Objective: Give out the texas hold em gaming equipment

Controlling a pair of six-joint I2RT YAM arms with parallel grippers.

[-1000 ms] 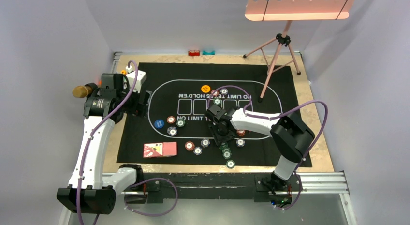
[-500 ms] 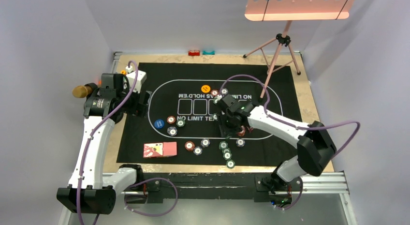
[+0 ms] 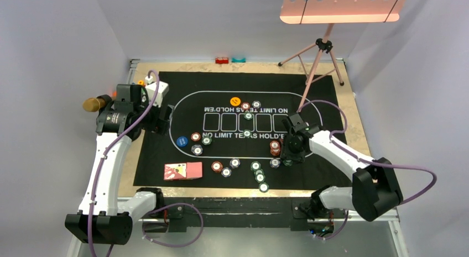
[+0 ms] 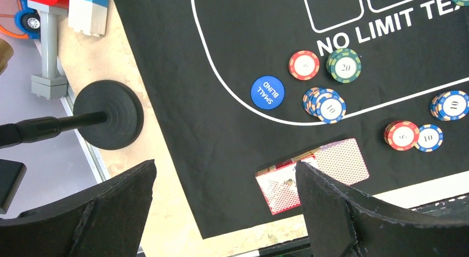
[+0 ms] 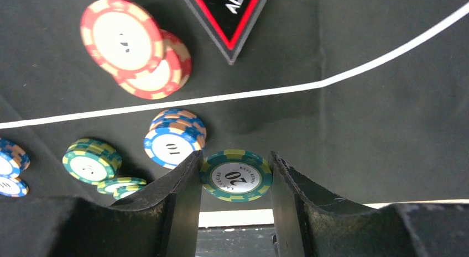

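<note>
My right gripper (image 5: 235, 162) is shut on a green "20" poker chip (image 5: 236, 176), low over the black mat near its front right part; it also shows in the top view (image 3: 288, 155). Just beyond it lie a blue "10" stack (image 5: 171, 142), a red stack (image 5: 124, 38) and the red triangle marker (image 5: 227, 14). My left gripper (image 4: 224, 213) is open and empty, high over the mat's left edge. Below it are the blue small-blind disc (image 4: 267, 92), chip stacks (image 4: 344, 65) and pink-backed cards (image 4: 315, 174). An orange disc (image 3: 235, 101) lies at the far side.
A gold-headed microphone (image 3: 92, 104) on a round black base (image 4: 108, 114) and toy bricks (image 4: 83, 8) stand left of the mat. A pink tripod (image 3: 318, 58) stands at the back right. Green chips (image 5: 90, 162) lie left of my right fingers.
My right arm has swung from the mat's middle to its right side, carrying the green chip. The red stack it covered now shows. The left arm has not moved.
</note>
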